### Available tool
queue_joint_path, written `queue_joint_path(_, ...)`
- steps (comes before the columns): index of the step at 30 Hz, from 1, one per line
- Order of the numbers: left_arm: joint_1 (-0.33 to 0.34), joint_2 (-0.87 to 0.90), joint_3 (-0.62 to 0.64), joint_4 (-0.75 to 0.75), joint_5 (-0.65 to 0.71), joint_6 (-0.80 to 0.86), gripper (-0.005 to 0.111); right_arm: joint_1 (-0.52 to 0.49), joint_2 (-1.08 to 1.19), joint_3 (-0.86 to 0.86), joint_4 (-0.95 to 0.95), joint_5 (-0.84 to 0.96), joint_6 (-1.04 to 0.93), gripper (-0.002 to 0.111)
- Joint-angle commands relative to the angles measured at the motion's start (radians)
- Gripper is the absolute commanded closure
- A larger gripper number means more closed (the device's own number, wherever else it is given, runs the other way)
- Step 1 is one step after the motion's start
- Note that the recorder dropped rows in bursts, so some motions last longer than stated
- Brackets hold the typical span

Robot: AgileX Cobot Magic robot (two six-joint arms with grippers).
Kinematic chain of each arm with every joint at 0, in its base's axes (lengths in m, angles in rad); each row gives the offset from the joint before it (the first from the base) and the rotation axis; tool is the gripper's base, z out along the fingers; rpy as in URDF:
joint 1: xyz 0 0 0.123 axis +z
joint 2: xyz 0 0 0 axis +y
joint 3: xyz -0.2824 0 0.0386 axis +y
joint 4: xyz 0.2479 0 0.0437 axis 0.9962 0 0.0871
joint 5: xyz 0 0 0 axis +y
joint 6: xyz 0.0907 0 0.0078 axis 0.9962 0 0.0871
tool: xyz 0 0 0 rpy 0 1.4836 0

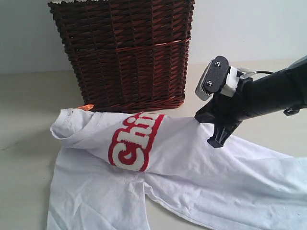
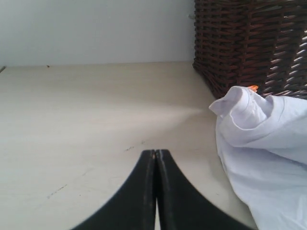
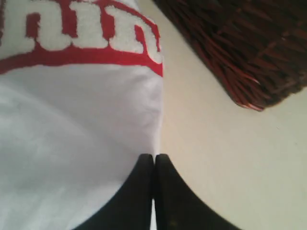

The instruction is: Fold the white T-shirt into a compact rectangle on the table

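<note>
The white T-shirt sprawls across the lower frame on the surface. Our right end effector pinches its folded edge; our left end effector is clenched empty. We should let go of the cloth now.

The only words I can read are on the white T-shirt. Big fuzzy white letters with red edges run across its front. In the exterior view I read "Chi" and a bit of one more letter, then the cloth folds over and hides the rest. In my right wrist view the letters look like "hin", with their tops cut off. The little orange tag at the neck is too small to read.
</note>
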Motion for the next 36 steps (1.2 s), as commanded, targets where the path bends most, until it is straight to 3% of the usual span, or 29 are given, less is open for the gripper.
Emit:
queue_joint_path(1, 0.003, -0.007, 0.002, 0.004, -0.011, 0.0, 0.107, 0.002, 0.058, 0.001, 0.052, -0.197, -0.008, 0.108)
queue_joint_path(6, 0.003, -0.007, 0.002, 0.004, -0.011, 0.0, 0.107, 0.002, 0.143, -0.012, 0.058, -0.284, -0.008, 0.106)
queue_joint_path(10, 0.003, -0.007, 0.002, 0.004, -0.011, 0.0, 0.107, 0.002, 0.191, -0.041, 0.111, -0.309, -0.006, 0.089)
queue_joint_path(14, 0.003, -0.007, 0.002, 0.004, -0.011, 0.0, 0.107, 0.002, 0.194, -0.087, 0.244, -0.353, -0.004, 0.065)
queue_joint_path(18, 0.003, -0.007, 0.002, 0.004, -0.011, 0.0, 0.107, 0.002, 0.177, -0.118, 0.329, -0.394, -0.004, 0.053)
queue_joint_path(21, 0.003, -0.007, 0.002, 0.004, -0.011, 0.0, 0.107, 0.002, 0.116, -0.115, 0.334, -0.309, -0.001, 0.054)
queue_joint_path(24, 0.003, -0.007, 0.002, 0.004, -0.011, 0.0, 0.107, 0.002, 0.05, -0.115, 0.311, -0.074, -0.001, 0.061)
queue_joint_path(29, 0.003, -0.007, 0.002, 0.004, -0.011, 0.0, 0.107, 0.029, 0.06, -0.115, 0.139, 0.417, 0.023, 0.097)
queue_joint_path(31, 0.003, -0.007, 0.002, 0.004, -0.011, 0.0, 0.107, 0.079, 0.104, -0.118, 0.067, 0.417, 0.13, 0.108)
queue_joint_path(36, 0.003, -0.007, 0.002, 0.004, -0.011, 0.0, 0.107, 0.219, 0.207, -0.184, -0.14, 0.296, 0.594, 0.108)
